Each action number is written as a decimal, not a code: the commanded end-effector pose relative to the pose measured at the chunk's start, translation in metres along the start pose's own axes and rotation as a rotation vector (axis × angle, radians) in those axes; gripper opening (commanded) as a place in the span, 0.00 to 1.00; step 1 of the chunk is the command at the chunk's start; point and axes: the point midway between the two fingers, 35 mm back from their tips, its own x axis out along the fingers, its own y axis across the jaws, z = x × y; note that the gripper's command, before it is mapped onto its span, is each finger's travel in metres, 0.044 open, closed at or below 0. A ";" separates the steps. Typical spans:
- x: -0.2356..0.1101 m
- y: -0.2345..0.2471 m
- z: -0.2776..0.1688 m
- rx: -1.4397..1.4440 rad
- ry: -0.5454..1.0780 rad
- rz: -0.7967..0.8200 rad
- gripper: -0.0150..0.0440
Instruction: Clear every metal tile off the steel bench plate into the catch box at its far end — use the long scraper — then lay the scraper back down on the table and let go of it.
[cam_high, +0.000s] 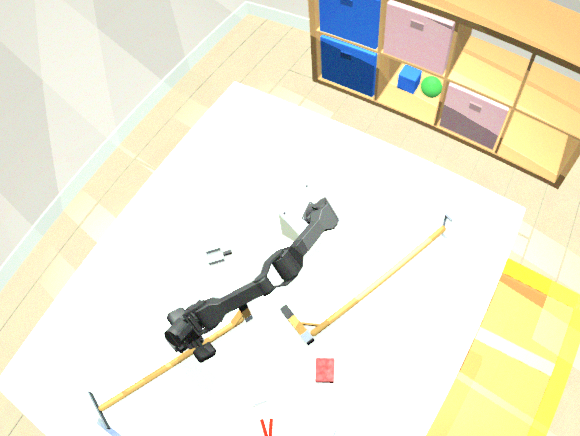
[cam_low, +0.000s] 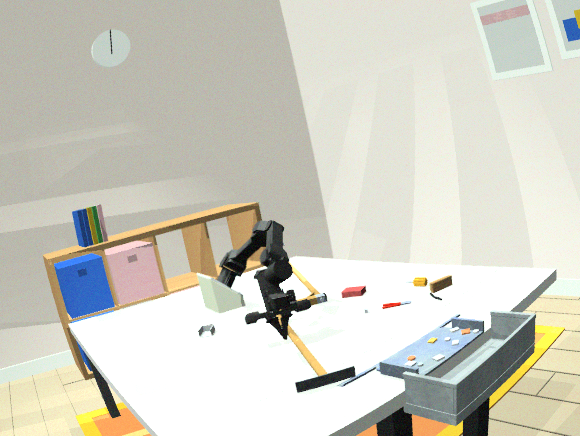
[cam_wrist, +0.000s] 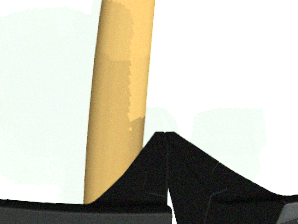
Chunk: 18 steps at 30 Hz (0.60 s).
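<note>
The long scraper (cam_high: 145, 382) (cam_low: 306, 351) (cam_wrist: 123, 63) lies flat on the white table, with a tan handle and a dark blade (cam_high: 98, 407) (cam_low: 325, 379) at its end. My gripper (cam_high: 197, 350) (cam_low: 283, 332) (cam_wrist: 169, 192) is low over the handle's middle. Its fingers are shut together with nothing between them, and the handle passes just beside them. The steel bench plate (cam_low: 395, 362) sits at the table's near right edge. Several small white, orange and yellow tiles (cam_low: 432, 340) lie on it. The grey catch box (cam_low: 435, 395) stands against the plate.
A second long stick tool (cam_high: 380, 280) (cam_low: 305, 282) lies to the right of the arm. A red block (cam_high: 325, 370) (cam_low: 353, 291), a pair of red-handled pliers (cam_low: 395, 303), a white wedge (cam_low: 217, 297), a metal clip (cam_low: 206, 330) and a wooden block (cam_low: 440, 283) lie about. A shelf (cam_high: 450, 60) stands behind the table.
</note>
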 end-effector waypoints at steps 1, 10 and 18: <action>0.001 0.012 0.004 -0.012 -0.006 0.008 0.25; 0.002 0.021 0.005 -0.012 -0.006 0.010 0.25; 0.002 0.029 0.005 -0.012 -0.006 0.011 0.25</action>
